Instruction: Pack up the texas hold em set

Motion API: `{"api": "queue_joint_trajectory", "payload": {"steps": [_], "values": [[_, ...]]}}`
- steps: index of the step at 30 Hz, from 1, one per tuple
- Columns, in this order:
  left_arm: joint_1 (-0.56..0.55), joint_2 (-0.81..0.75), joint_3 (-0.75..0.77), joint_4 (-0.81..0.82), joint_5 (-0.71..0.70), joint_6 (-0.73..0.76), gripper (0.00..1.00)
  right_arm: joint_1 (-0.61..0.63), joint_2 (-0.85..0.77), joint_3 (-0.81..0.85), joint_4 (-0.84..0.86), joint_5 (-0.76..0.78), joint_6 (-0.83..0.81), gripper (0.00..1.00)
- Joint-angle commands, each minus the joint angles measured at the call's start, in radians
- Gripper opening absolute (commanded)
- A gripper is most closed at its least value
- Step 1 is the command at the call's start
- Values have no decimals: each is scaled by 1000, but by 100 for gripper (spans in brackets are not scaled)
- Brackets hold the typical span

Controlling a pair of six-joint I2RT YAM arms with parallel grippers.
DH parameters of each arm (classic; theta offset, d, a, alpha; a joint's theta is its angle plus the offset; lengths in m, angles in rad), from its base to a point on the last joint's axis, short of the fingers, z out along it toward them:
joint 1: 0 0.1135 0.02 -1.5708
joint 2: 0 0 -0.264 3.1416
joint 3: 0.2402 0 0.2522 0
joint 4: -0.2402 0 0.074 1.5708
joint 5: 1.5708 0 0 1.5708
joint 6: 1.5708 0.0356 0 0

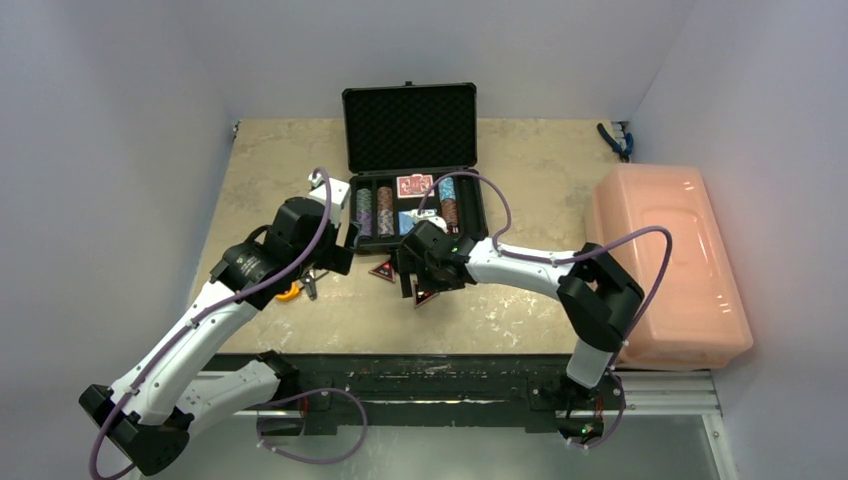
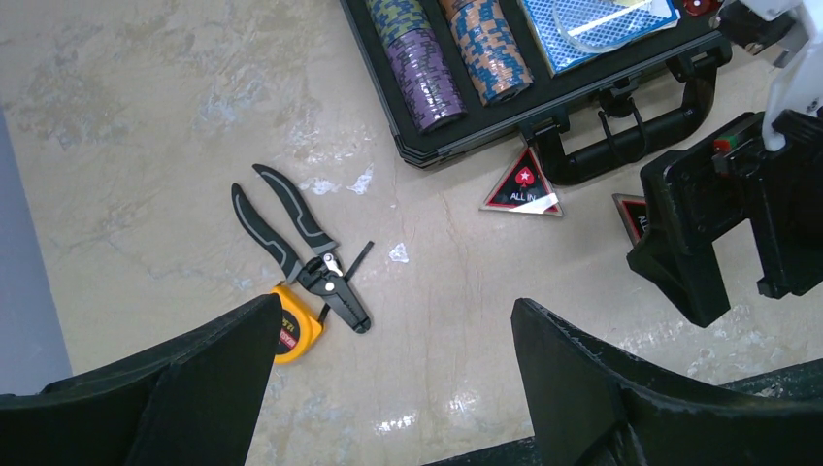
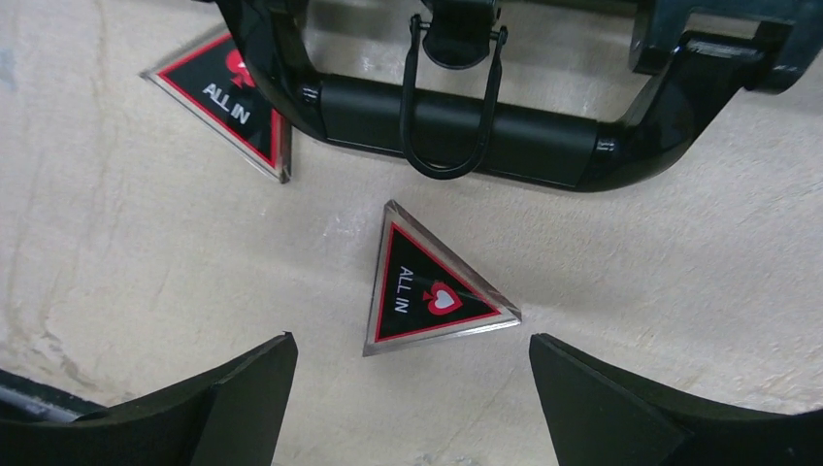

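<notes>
The black briefcase [image 1: 412, 128] lies open at the table's back, foam-lined lid up. Its base holds chip stacks [image 1: 374, 210], a red deck [image 1: 414, 185] and a blue deck [image 1: 408, 222]. Two triangular "ALL IN" markers lie on the table in front of its handle [image 3: 456, 126]: one [image 3: 427, 291] just ahead of my open, empty right gripper [image 3: 412, 340], the other [image 3: 228, 97] by the handle's left end. My left gripper [image 2: 396, 311] is open and empty above bare table, left of the markers [image 2: 523, 187]. Chip stacks [image 2: 427, 83] also show in the left wrist view.
Black pliers [image 2: 301, 243] and a yellow tape measure [image 2: 296, 330] lie beside my left gripper. A large pink plastic bin [image 1: 665, 260] fills the table's right side. Blue-handled pliers [image 1: 615, 140] lie at the back right corner.
</notes>
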Motion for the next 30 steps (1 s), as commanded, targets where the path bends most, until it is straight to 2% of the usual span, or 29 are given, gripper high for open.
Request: {"api": "queue_joint_trajectory", "payload": {"steps": [1, 12, 30], "values": [[5, -21, 2, 12, -5, 13, 88, 15, 29, 41, -14, 70, 67, 94], [5, -26, 2, 12, -5, 12, 88, 22, 100, 62, -32, 103, 90, 93], [6, -27, 2, 12, -6, 12, 88, 34, 156, 70, -26, 100, 75, 73]]}}
